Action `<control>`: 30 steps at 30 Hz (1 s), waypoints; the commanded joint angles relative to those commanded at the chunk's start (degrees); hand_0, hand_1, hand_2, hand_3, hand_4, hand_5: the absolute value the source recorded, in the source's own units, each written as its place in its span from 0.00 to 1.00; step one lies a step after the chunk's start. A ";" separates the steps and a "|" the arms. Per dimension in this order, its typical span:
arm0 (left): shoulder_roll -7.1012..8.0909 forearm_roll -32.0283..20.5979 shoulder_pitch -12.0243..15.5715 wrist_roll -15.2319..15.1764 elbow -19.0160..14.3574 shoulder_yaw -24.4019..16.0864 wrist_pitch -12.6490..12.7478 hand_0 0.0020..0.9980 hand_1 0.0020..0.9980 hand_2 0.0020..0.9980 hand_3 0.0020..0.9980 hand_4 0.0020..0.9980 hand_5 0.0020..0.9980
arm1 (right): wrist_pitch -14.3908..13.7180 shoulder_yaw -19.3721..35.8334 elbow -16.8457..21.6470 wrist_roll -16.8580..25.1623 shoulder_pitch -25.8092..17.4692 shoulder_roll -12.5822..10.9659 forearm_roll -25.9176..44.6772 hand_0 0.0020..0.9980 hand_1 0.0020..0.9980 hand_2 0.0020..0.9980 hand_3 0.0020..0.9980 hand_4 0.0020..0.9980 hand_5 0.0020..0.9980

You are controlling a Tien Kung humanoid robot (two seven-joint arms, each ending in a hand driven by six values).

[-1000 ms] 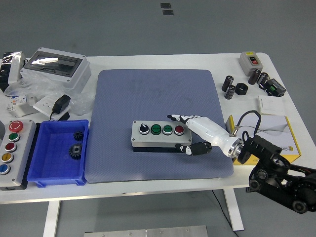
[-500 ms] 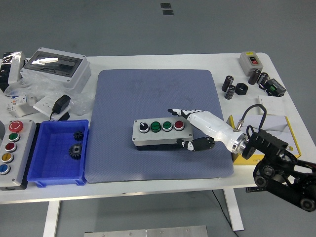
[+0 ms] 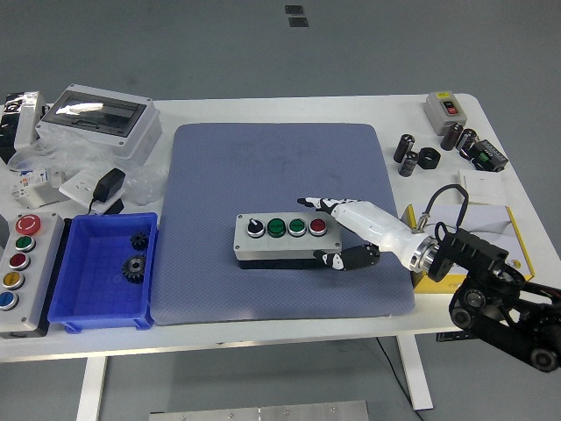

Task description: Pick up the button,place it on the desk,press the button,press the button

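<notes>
White table, grey floor behind.

Near edge: right hand (image 3: 346, 230) reaches in from the near right corner over the blue mat (image 3: 279, 219). It clasps the right end of the button box (image 3: 287, 238): fingers (image 3: 317, 206) stretched along the far side by the red button (image 3: 317, 228), thumb (image 3: 344, 258) curled against the front face. So a loose pinch on the box, not a fist.

Box sits flat on the mat, mid-table, slightly toward the near edge. Over the last second it shifted a little and squared up, and the hand's grip moved with it. I read that as the place step being about done; pressing comes next, hand has to let go first.

Near left corner: blue bin (image 3: 103, 270) with two gears (image 3: 135, 255), and a second control box (image 3: 21, 265) beside it.

Far left: plastic enclosure (image 3: 96, 121), adapter (image 3: 109, 185). Far right corner: small switch (image 3: 445, 110), black cylinders (image 3: 408, 154). Yellow box (image 3: 478, 230) at right edge.

Left arm out of frame.
</notes>
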 joint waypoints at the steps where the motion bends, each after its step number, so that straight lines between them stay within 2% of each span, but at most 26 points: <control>1: 0.02 0.07 -0.01 -0.02 0.00 -0.03 -0.02 0.60 0.60 0.54 0.60 0.59 0.22 | 0.16 -0.01 -0.04 -0.03 -0.02 0.02 0.07 0.89 0.87 0.95 1.00 0.56 0.00; 7: 0.12 0.37 -0.03 -0.07 0.00 -0.03 -0.15 0.60 0.60 0.54 0.60 0.59 0.22 | 0.56 -0.44 -0.07 -0.09 -0.14 0.06 0.77 0.90 0.87 0.96 1.00 0.58 0.00; 8: 0.14 0.44 -0.04 -0.06 0.00 -0.04 -0.18 0.60 0.60 0.54 0.60 0.59 0.21 | 0.57 -0.57 -0.06 -0.10 -0.13 0.06 0.88 1.00 0.99 1.00 1.00 0.66 0.06; 13: 0.25 0.77 -0.09 -0.08 0.00 -0.10 -0.28 0.60 0.60 0.54 0.60 0.59 0.21 | 0.68 -0.98 -0.04 -0.18 -0.05 0.09 1.16 1.00 0.99 1.00 1.00 0.66 0.06; 14: 0.27 0.83 -0.11 -0.09 0.00 -0.12 -0.29 0.60 0.60 0.54 0.60 0.58 0.21 | 0.76 -1.07 -0.06 -0.25 -0.07 0.12 1.21 1.00 1.00 1.00 1.00 0.69 0.11; 24: 0.24 1.62 -0.11 -0.23 0.00 -0.67 -0.30 0.60 0.60 0.54 0.60 0.59 0.21 | 3.41 -0.73 0.07 -1.76 -0.10 0.34 0.22 1.00 1.00 1.00 1.00 0.68 0.11; 30: 0.28 2.06 -0.01 -0.25 0.00 -0.88 -0.45 0.60 0.60 0.53 0.60 0.59 0.21 | 4.20 -0.40 2.63 -2.10 0.15 -1.32 -0.13 1.00 1.00 1.00 1.00 0.69 0.13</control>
